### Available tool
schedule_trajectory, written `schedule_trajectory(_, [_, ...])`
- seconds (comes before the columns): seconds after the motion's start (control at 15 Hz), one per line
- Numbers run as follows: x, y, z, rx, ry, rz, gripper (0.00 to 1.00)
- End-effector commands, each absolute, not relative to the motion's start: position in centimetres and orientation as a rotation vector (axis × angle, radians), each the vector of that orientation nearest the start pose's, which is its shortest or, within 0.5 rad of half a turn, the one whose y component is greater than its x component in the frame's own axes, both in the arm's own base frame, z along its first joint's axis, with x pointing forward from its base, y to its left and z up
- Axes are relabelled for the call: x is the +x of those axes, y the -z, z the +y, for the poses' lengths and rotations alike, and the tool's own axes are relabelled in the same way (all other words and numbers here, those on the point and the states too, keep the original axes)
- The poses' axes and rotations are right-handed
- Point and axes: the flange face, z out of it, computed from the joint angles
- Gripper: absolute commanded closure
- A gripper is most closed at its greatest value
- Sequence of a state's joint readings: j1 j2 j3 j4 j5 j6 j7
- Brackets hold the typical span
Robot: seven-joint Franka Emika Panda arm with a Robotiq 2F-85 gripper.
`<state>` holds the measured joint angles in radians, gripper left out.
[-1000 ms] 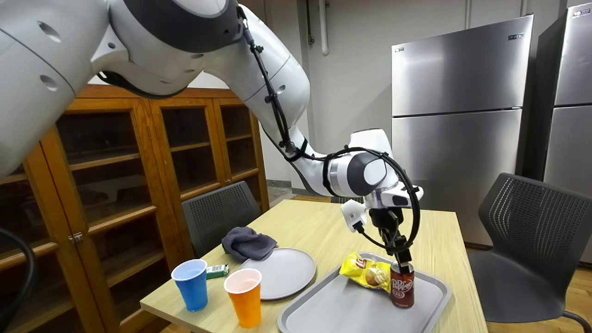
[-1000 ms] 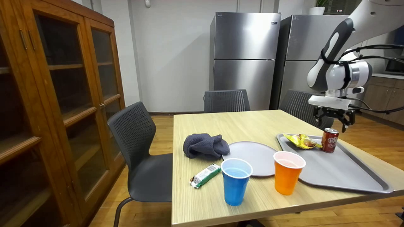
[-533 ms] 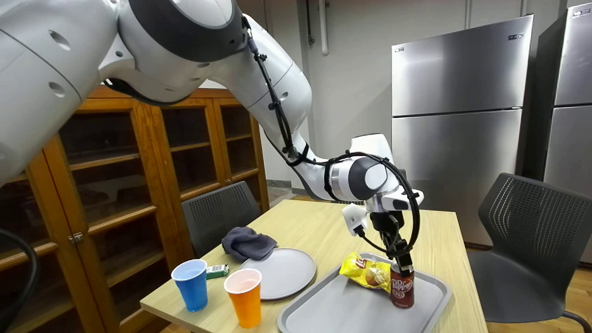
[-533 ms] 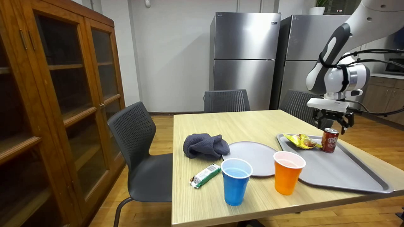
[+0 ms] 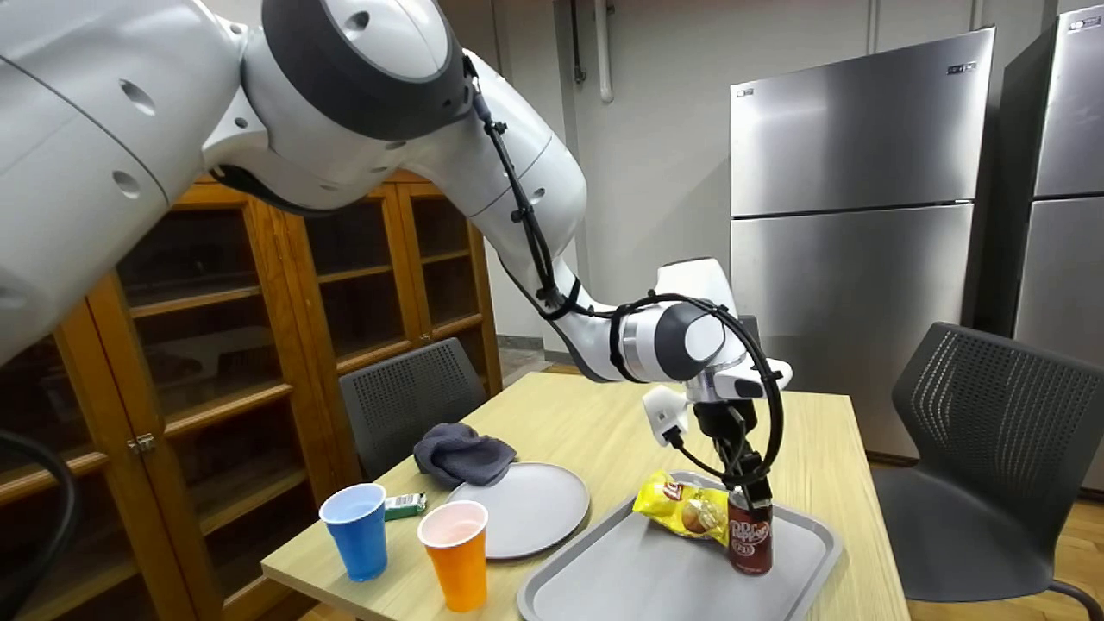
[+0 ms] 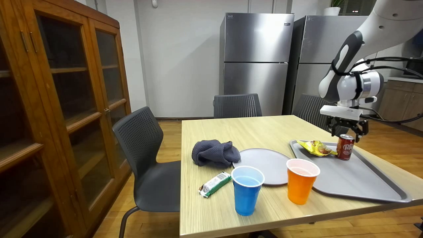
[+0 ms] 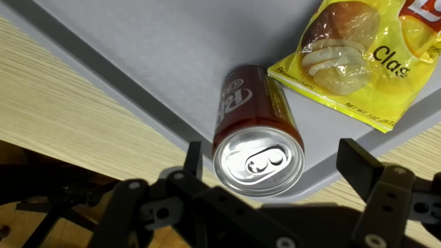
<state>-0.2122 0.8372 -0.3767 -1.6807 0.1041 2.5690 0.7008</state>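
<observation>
A dark red Dr Pepper can stands upright on the grey tray, and both exterior views show it too. My gripper is open above the can, its jaws spread wide to either side of the silver lid. In the wrist view, gaps show between the lid and both fingers, the left one narrower. Nothing is held. Beside the can lies a yellow chip bag, one corner close against the can's side. From an exterior view the black fingers overlap the can's upper part, hiding some of its top.
Left of the tray are an orange cup, a blue cup, a grey plate, a dark cloth and a green-and-white wrapped bar. Chairs surround the table; a wooden cabinet stands behind.
My gripper has come down a little toward the can, drifting slightly left in the view where the arm enters from the right. Its jaws stay open; can, bag and tray have not moved.
</observation>
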Motion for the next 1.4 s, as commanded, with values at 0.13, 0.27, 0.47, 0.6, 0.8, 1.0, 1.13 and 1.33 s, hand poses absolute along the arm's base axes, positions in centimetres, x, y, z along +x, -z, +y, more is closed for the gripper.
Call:
schedule_trajectory(0.13, [58.5,-14.9,-35.9,-2.713,0.208,1.946,0.00])
schedule_trajectory(0.27, [58.5,-15.0,-35.9,-2.713,0.209,1.946,0.00])
schedule_trajectory(0.47, [58.5,-14.1,-35.8,-2.735,0.169,1.935,0.00])
schedule_trajectory(0.6, [58.4,-13.6,-35.8,-2.742,0.160,1.938,0.00])
schedule_trajectory(0.8, [58.3,-13.2,-35.9,-2.742,0.153,1.934,0.00])
schedule_trajectory(1.0, [58.3,-13.2,-35.9,-2.746,0.148,1.932,0.00])
schedule_trajectory(1.13, [58.3,-13.3,-36.0,-2.751,0.149,1.923,0.00])
schedule_trajectory(1.33, [58.3,-13.4,-36.0,-2.756,0.159,1.910,0.34])
